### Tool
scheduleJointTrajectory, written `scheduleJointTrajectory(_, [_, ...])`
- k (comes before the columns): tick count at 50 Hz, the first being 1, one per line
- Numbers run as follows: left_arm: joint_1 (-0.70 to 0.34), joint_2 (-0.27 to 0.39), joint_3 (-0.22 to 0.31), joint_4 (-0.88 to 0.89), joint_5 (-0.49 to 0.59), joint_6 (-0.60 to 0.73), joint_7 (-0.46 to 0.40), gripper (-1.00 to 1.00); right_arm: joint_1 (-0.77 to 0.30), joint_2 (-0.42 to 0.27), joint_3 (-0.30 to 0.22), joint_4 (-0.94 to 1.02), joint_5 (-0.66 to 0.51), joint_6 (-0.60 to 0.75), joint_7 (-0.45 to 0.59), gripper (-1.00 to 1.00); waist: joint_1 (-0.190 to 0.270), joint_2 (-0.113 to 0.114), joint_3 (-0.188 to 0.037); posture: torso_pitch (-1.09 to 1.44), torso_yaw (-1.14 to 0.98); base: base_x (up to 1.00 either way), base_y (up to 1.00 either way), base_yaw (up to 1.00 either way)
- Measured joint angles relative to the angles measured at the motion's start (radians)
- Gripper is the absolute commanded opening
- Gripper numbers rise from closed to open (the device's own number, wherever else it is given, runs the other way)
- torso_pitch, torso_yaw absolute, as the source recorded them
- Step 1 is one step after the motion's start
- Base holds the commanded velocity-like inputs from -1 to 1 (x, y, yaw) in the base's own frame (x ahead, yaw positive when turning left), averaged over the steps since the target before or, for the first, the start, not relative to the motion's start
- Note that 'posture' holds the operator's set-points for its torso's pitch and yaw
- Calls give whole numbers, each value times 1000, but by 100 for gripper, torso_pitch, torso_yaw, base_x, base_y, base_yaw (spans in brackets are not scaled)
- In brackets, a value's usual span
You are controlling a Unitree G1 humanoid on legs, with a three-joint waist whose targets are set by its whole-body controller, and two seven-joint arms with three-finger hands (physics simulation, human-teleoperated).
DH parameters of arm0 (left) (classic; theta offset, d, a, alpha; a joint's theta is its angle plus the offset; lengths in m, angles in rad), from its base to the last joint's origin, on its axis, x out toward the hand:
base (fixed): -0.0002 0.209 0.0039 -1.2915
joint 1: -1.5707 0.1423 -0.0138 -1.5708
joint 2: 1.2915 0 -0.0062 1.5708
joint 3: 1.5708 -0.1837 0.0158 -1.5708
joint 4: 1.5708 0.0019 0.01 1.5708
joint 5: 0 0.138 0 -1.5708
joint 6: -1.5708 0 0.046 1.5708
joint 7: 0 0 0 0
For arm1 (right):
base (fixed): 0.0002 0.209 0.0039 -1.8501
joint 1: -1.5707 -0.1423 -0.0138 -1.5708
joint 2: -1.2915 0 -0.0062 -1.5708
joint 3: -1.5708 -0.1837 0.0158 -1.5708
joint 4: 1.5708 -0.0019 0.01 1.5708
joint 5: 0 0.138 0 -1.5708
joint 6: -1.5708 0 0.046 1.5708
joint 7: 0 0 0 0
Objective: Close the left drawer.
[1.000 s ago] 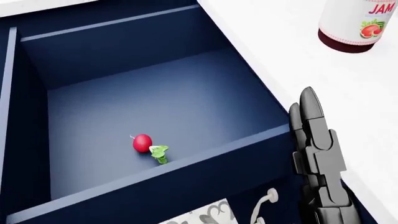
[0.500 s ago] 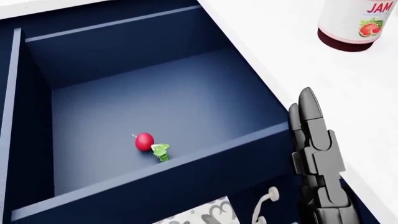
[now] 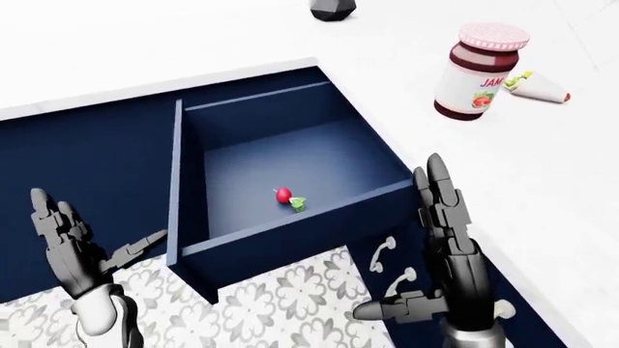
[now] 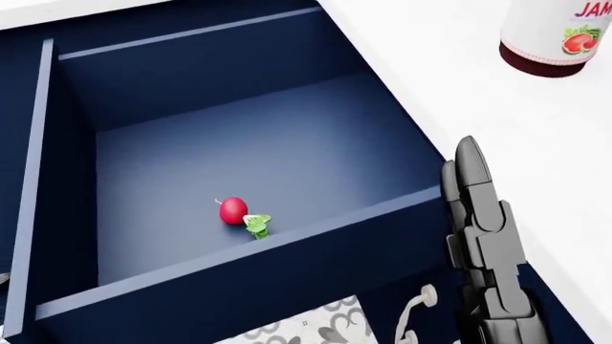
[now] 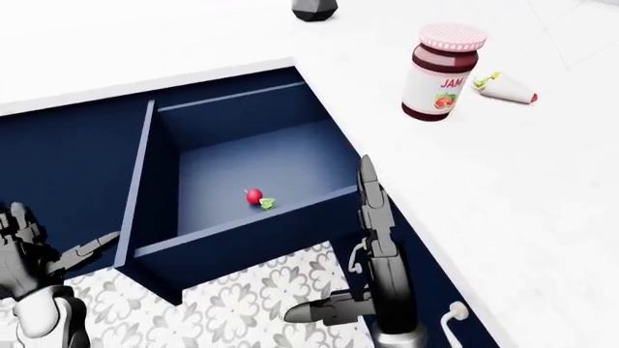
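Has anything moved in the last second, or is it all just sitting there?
Mostly the camera: the head view slid, so the open drawer, the radish inside it and the jam jar all drifted right together. The right hand stayed flat and open beside the drawer's front corner. Nothing was grasped or released.

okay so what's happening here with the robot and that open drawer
The blue drawer stands pulled out, with a radish lying inside. The robot's right hand is held flat with fingers open by the drawer's front right corner, and the left hand hangs open off to the left. A jam jar sits on the white counter. Nothing is gripped.
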Motion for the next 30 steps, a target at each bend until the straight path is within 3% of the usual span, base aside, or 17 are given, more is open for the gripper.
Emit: scheduleJointTrajectory(30, [1, -52, -37, -67, 38, 35, -5, 100, -3, 0, 1, 11, -3, -2, 1, 100, -2, 10, -7, 0, 0, 0, 0, 0])
